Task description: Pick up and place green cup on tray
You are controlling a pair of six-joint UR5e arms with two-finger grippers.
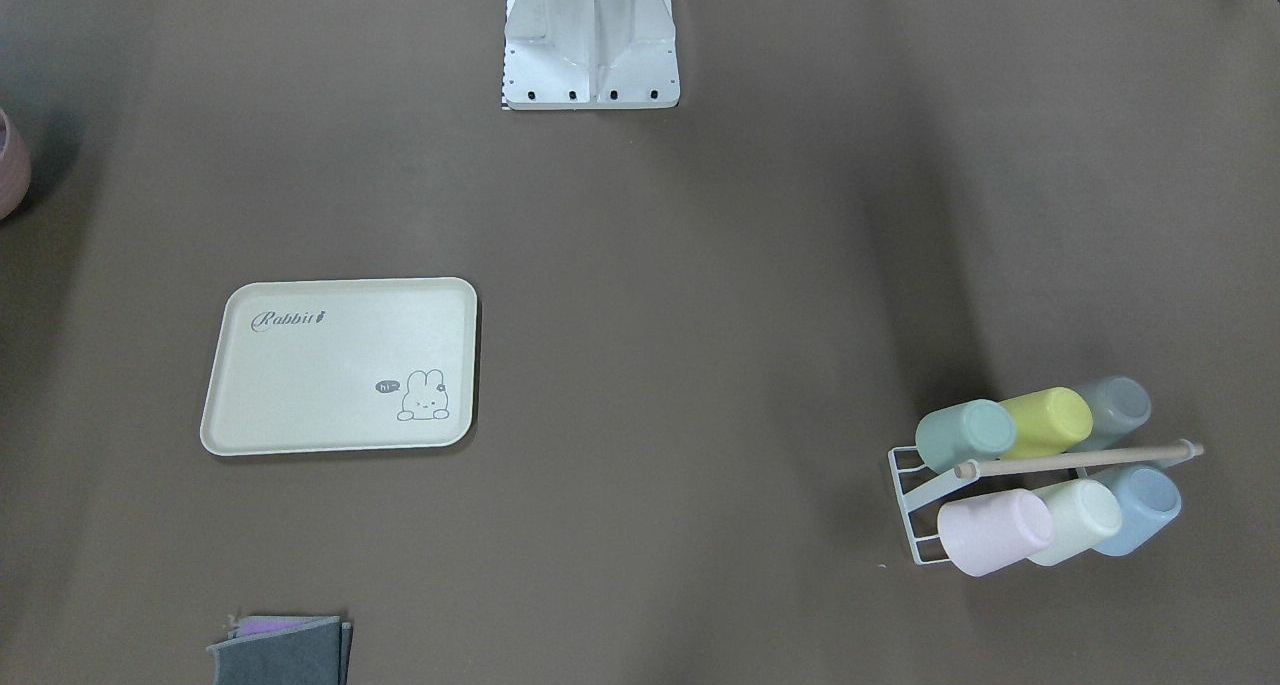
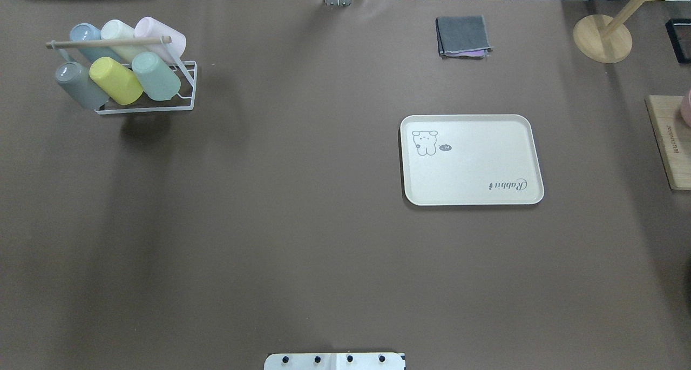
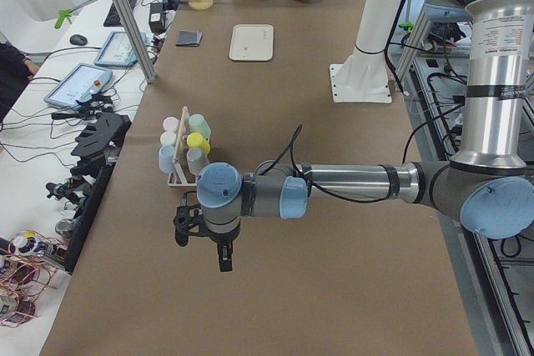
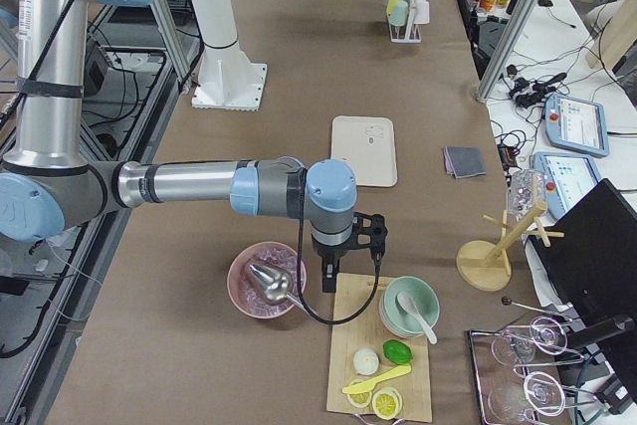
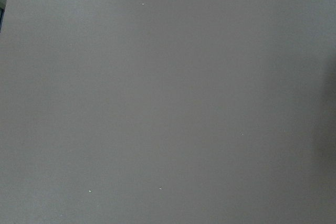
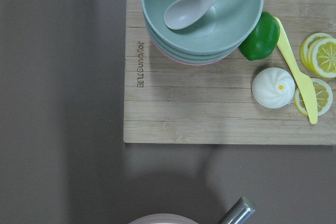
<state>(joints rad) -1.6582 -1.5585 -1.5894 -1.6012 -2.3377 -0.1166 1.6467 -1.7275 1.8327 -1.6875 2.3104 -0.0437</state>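
Note:
The green cup [image 1: 965, 435] lies tilted in a white wire rack [image 1: 915, 495] with several other cups, at the rack's end nearest the tray; it also shows in the overhead view [image 2: 155, 75]. The cream tray [image 1: 340, 365] with "Rabbit" lettering lies flat and bare [image 2: 472, 159]. My left gripper [image 3: 204, 241] hangs over bare table short of the rack, seen only in the exterior left view. My right gripper [image 4: 348, 264] hangs over a cutting board's edge, far from the tray, seen only in the exterior right view. I cannot tell whether either is open or shut.
A yellow cup [image 2: 115, 80] lies beside the green cup. A folded grey cloth [image 2: 463, 36] lies beyond the tray. A wooden cutting board [image 6: 210, 103] with stacked bowls [image 6: 202, 14], a pink bowl [image 4: 267, 281] and a wooden stand [image 2: 602, 38] are at the right end.

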